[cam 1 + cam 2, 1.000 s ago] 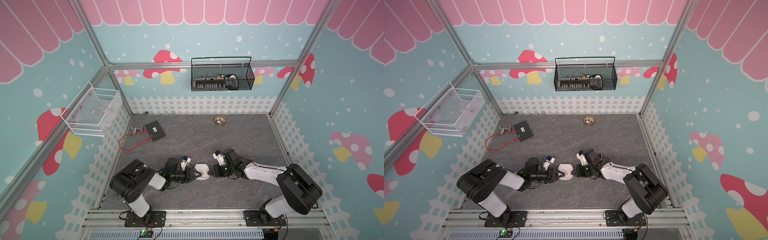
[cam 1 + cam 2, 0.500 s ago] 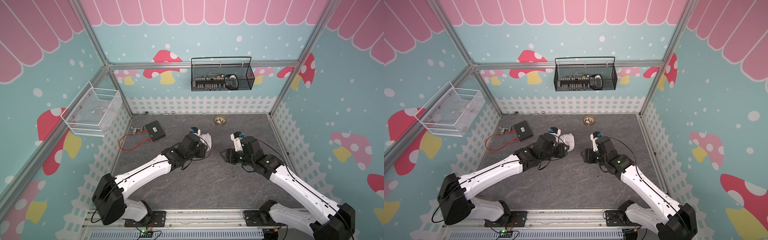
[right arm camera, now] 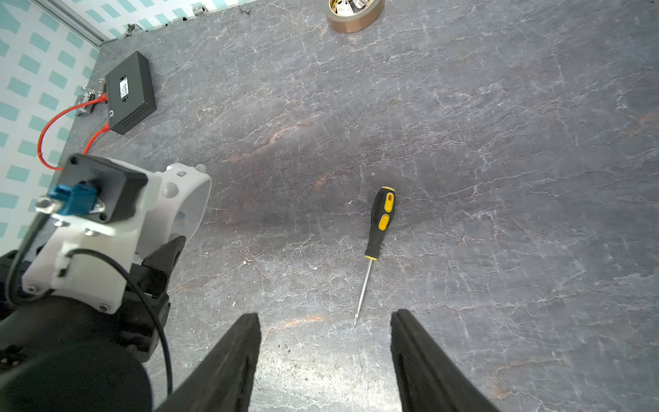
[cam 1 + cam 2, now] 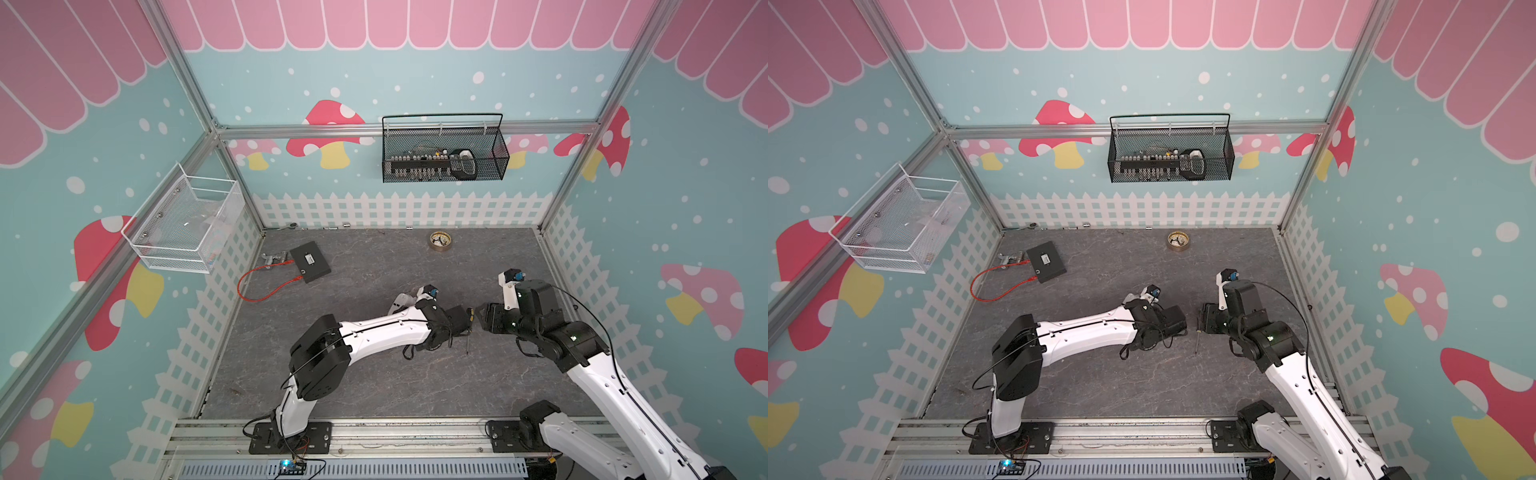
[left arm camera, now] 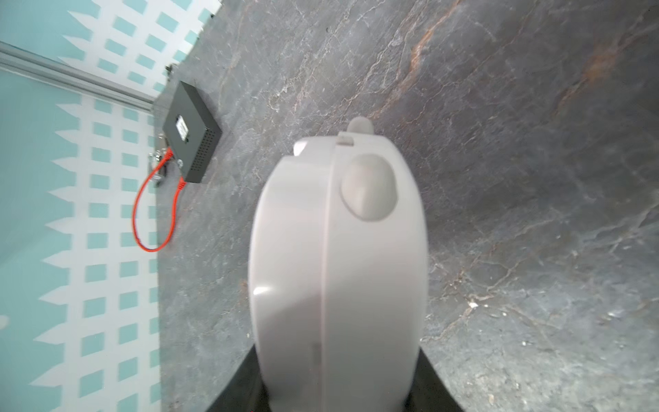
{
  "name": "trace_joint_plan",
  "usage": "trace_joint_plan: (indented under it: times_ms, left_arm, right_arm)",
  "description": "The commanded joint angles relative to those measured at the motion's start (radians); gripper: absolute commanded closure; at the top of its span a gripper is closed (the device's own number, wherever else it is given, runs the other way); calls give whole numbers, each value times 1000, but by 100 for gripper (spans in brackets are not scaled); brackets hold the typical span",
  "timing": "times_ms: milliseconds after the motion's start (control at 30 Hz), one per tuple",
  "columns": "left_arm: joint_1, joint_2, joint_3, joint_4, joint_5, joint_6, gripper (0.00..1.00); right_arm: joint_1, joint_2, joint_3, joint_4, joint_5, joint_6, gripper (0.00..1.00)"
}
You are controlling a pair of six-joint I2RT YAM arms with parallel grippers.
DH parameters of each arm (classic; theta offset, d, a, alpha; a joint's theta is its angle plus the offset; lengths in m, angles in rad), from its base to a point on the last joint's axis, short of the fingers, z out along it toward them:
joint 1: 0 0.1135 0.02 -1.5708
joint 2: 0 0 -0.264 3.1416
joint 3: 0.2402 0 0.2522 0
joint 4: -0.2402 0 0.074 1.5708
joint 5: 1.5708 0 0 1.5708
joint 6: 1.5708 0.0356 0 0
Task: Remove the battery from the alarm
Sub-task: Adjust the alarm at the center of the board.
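alarm: palm-sized white plastic rounded-square clock [image 5: 338,249], seen edge-on with the seam and grey top button [image 5: 369,185] turned to the left wrist camera. It is held off the grey stone-pattern table [image 3: 499,142], near the black-and-yellow-handled steel screwdriver [image 3: 379,221], on its left-arm side.
left gripper [image 5: 337,356]: clamped on the alarm, one jaw pressed to each broad face, low on the body.
right gripper [image 3: 324,314]: jaws spread and empty, hung over the table just off the screwdriver's tip.
battery: not seen in any view. It is judged to sit in the alarm's back, which no camera shows; whether a cover is fitted cannot be told.
alarm vs right gripper: apart, no contact. The alarm is off to the left-arm side of the screwdriver, the open jaws at its tip end.
screwdriver: laid flat on the table, untouched.
handling, alarm: judged light, with a stiff hollow shell and smooth faces. A twist in the clamp is likely if it is pushed off-centre.
handling, battery: judged small, hard and slick, likely to roll once freed, and probably spring-pinched. It is best levered at one end, then pinched across the wrap at mid-length.
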Motion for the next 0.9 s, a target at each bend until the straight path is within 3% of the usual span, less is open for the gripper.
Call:
trace_joint_plan:
  times_ms: [0, 400, 433, 600, 733, 867]
  left_arm:
    - [-36, 59, 35, -122, -116, -49, 100]
    - [-38, 265, 96, -121, -77, -122, 99]
    - [-39, 279, 103, -120, -71, -120, 95]
    - [-38, 335, 111, -88, -16, -101, 52]
    - [-40, 302, 70, -3, 41, -63, 42]
    - [-40, 280, 55, 36, 69, -37, 40]
  right_arm:
    - [-21, -17, -24, -27, -1, -45, 36]
    - [-90, -40, -31, -29, -47, -105, 36]
    - [-91, -42, -34, -28, -48, -105, 36]
    - [-99, -45, -43, -26, -54, -113, 35]
    - [-105, -42, -42, -26, -56, -116, 35]
    - [-110, -36, -39, -20, -61, -118, 35]
